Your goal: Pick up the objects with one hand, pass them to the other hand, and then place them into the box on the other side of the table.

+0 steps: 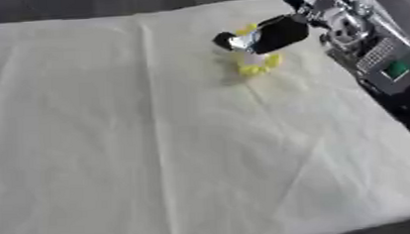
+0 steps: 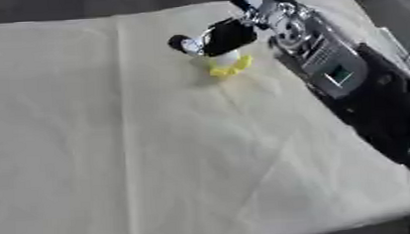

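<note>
Toy (image 2: pixel 225 64) (yellow, white) on cloth (image 1: pixel 158 156); right hand (image 1: pixel 274 34) open above it.

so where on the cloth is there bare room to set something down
Nearly all of the pale cloth is bare: the whole left side, the middle and the near edge. The only crowded spot is the far right, where the right hand sits over a small yellow and white object.

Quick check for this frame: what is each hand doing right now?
Left hand: not in view.
Right hand: at the far right of the cloth, open above a small yellow and white object; what the object is cannot be told.
</note>
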